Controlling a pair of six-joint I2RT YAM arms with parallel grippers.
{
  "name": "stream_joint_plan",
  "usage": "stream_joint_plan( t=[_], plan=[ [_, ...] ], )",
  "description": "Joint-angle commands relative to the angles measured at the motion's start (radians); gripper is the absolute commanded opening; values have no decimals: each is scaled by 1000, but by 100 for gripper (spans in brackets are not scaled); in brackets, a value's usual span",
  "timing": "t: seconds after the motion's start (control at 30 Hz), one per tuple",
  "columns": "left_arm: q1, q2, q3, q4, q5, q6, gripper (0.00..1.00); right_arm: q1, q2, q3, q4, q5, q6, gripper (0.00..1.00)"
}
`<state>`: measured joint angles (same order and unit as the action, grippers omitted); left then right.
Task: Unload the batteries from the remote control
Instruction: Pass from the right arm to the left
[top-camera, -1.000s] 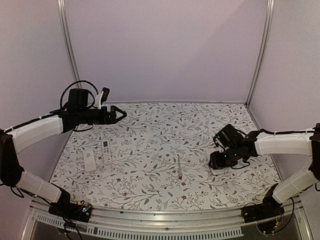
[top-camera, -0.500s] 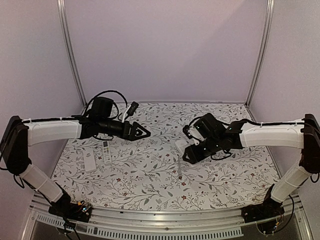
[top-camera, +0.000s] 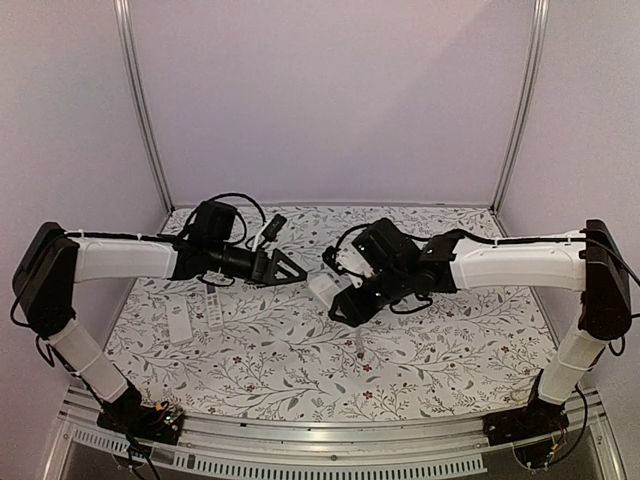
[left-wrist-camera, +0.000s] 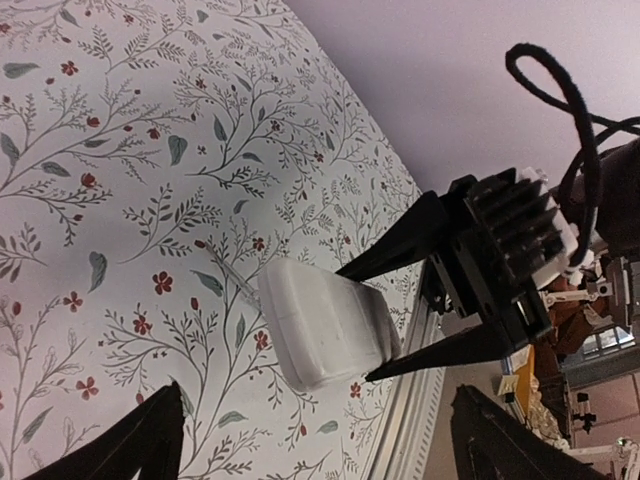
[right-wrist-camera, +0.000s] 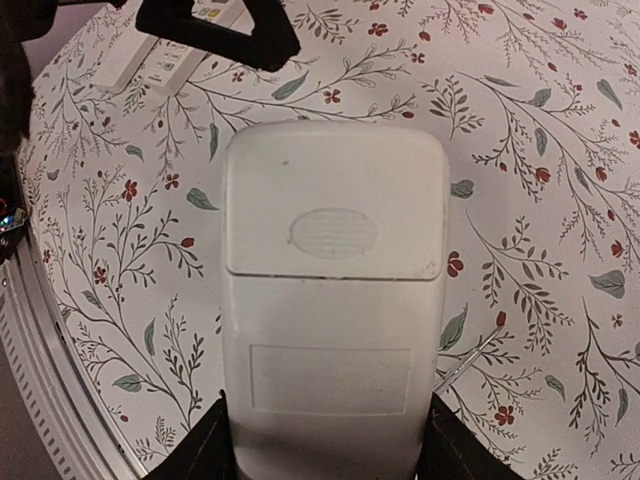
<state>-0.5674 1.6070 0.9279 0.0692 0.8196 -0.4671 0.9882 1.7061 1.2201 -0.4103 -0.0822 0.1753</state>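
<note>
Right wrist view: right gripper (right-wrist-camera: 328, 445) clamps the remote (right-wrist-camera: 330, 300) back-up at frame centre; cover (right-wrist-camera: 333, 180) closed, batteries presumably inside, unseen. Left gripper (top-camera: 297, 268), spread wide, should close on the remote's free end and take it over.

Surface (top-camera: 450, 340): white cloth w/ floral print. Thin stick tool (top-camera: 358, 345) lies nr centre. At L, well apart from it, a small white spare remote (top-camera: 214, 310) w/ another (top-camera: 180, 323) just beside. Lilac walls (top-camera: 330, 100), metal corner posts (top-camera: 140, 100), alu rail (top-camera: 330, 432) along near edge.
</note>
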Motion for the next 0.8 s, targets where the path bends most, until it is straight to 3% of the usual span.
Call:
stream_joint_plan(
  t=[0.0,0.5,0.77],
  plan=[
    [-8,30,-1,27,47,-34,90,31,37,68,15,-15,-52,44],
    [-7,70,2,58,116,-95,63,67,76,120,-2,13,-110,44],
    [-7,83,2,58,130,-108,55,80,98,150,-28,53,-138,44]
  ],
)
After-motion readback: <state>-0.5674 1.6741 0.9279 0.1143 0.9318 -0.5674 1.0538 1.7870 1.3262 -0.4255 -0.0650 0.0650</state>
